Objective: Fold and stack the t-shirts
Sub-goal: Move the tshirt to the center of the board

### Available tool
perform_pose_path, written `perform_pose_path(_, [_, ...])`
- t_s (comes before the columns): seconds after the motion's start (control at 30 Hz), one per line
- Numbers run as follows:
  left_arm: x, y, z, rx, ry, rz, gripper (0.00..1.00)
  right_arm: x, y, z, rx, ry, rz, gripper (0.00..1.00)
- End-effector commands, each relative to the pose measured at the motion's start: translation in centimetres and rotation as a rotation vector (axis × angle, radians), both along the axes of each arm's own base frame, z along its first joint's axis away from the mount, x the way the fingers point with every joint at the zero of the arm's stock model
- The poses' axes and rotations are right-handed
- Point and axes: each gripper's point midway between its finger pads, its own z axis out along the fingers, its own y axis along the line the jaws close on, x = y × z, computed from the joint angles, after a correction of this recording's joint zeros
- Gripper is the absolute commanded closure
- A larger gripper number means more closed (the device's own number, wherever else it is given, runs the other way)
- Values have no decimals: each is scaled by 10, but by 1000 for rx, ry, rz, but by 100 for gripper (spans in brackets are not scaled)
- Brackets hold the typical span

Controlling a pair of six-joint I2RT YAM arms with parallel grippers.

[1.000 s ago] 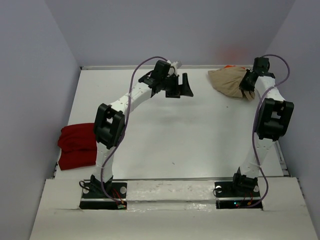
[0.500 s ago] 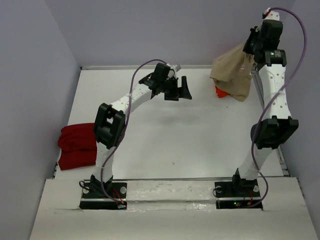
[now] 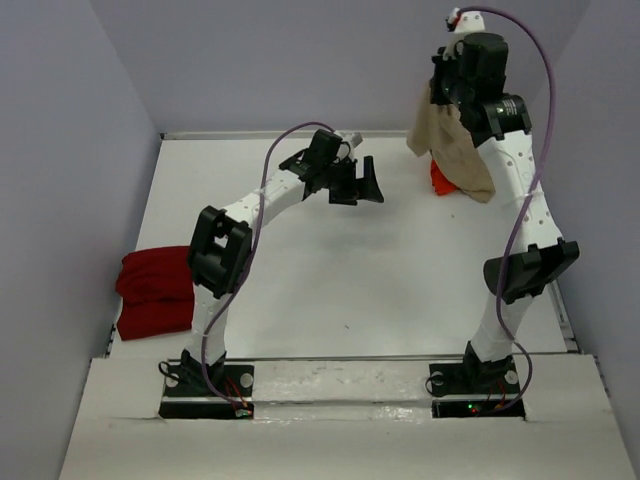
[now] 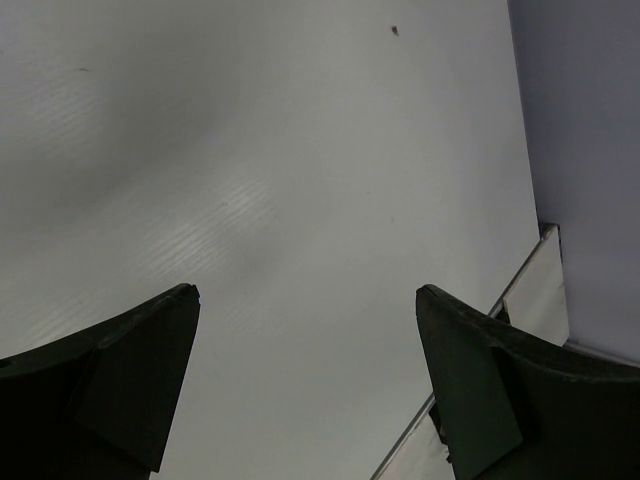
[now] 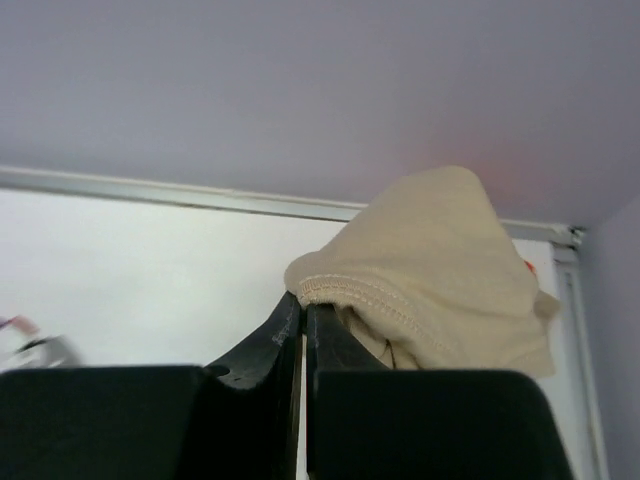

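White table [image 3: 350,270], lilac walls [image 3: 60,120] — tan shirt [image 3: 455,155] aloft.

1. My left arm [image 3: 265,190] reaches forward from its base, elbow bent, forearm angled toward the right.
2. My left gripper [image 3: 360,182] is at the end of that reach, its fingers [image 4: 120,380] spread wide with nothing between them.
3. My right arm [image 3: 528,195] stands stretched tall, its upper links nearly straight and the wrist raised high.
4. My right gripper [image 3: 437,92] has its fingers [image 5: 280,335] pressed together, pinching a hem of the tan t-shirt [image 3: 455,150], which hangs from them.
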Motion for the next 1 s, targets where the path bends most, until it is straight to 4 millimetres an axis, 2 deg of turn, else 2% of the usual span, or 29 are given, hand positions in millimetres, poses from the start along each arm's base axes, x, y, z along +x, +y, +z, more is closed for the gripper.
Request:
perform_pose_path(0.0, [-3,-1,39,-43,-90,-1,1,-85,67,129,44,-304,227,100])
perform_pose_path(0.07, [-3,1,38,-37,-89,8,1,-112,96,139,49,-317,307,100])
perform_pose_path(0.1, [-2,5,38,-24,-96,26,1,-135,128,144,35,-329,403,100])
perform_pose_path(0.17, [8,18,39,25,-138,106,1,-163,142,149,32,-337,435,100])
perform_pose_path(0.2, [7,27,46,49,-169,138,1,-175,144,145,27,-323,386,100])
perform_pose_path(0.23, [10,36,50,71,-192,178,1,-173,144,136,13,-299,341,100])
perform_pose_path(0.27, [16,53,62,111,-243,263,1,-187,144,131,-2,-287,321,100])
perform_pose_path(0.33, [17,68,73,144,-275,325,1,-206,150,126,-42,-278,296,100])
perform_pose_path(0.37, [15,77,92,138,-313,360,1,-215,146,125,-105,-283,272,100])
perform_pose_path(0.4, [9,83,103,125,-334,370,1,-222,134,117,-148,-261,180,100])
perform_pose_path(0.47, [1,89,112,140,-362,382,1,-228,129,107,-130,-240,184,100])
perform_pose_path(0.5, [-3,99,114,196,-381,405,1,-232,127,101,-116,-230,192,100])
perform_pose_path(0.53, [-6,106,121,233,-409,433,1,-231,130,79,-136,-194,202,100])
perform_pose_path(0.57, [-10,120,139,283,-476,513,1,-240,119,79,-80,-197,186,100])
perform_pose_path(0.6, [-20,133,149,326,-503,542,1,-242,116,59,-72,-163,175,100])
perform_pose_path(0.63, [-26,133,153,320,-509,532,1,-239,118,36,-97,-117,164,100])
perform_pose_path(0.67, [-35,137,164,289,-520,524,1,-238,114,24,-108,-87,131,100])
perform_pose_path(0.7, [-42,139,154,300,-503,514,1,-237,113,10,-128,-50,106,100])
perform_pose_path(0.73, [-52,148,168,260,-521,541,1,-236,115,-16,-159,23,88,100])
perform_pose_path(0.77, [-59,151,154,265,-515,541,1,-235,116,-35,-197,75,70,100])
perform_pose_path(0.8, [-65,159,150,267,-511,552,1,-235,116,-40,-175,83,53,100])
perform_pose_path(0.83, [-72,170,164,233,-537,593,1,-237,121,-60,-173,136,62,100])
perform_pose_path(0.87, [-77,176,155,251,-533,596,1,-238,120,-69,-177,157,51,100])
perform_pose_path(0.9, [-80,183,156,256,-540,609,1,-238,119,-77,-159,172,18,100])
perform_pose_path(0.97, [-83,186,145,300,-517,594,1,-239,103,-90,-230,213,-80,100])
